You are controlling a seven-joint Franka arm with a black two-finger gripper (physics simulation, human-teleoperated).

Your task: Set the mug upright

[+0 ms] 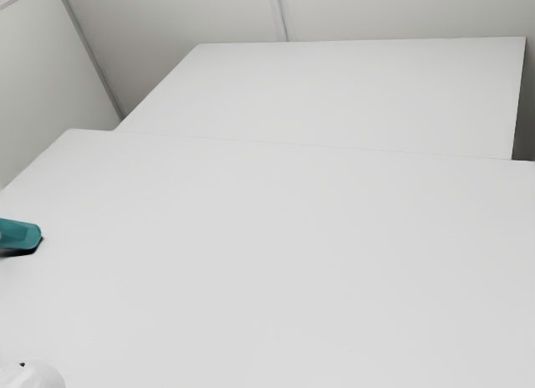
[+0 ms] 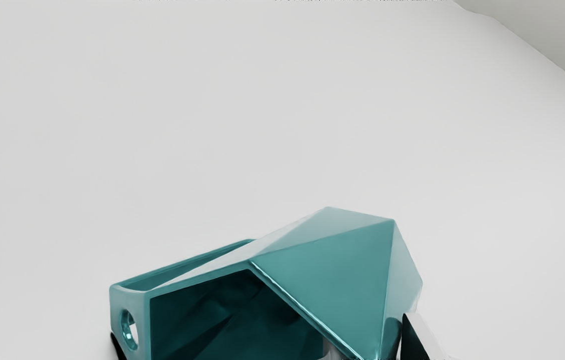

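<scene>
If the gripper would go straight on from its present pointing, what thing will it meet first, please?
Most likely the teal mug, which sits right at the gripper in the wrist view. Depth is unclear there, so it may pass beside the mug and meet the table instead.

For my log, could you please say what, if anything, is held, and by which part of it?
It cannot be told: the teal mug runs past the wrist view's bottom edge.

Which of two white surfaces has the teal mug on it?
The nearer surface: it carries the teal mug at the exterior view's left, while the farther surface lies beyond it.
</scene>
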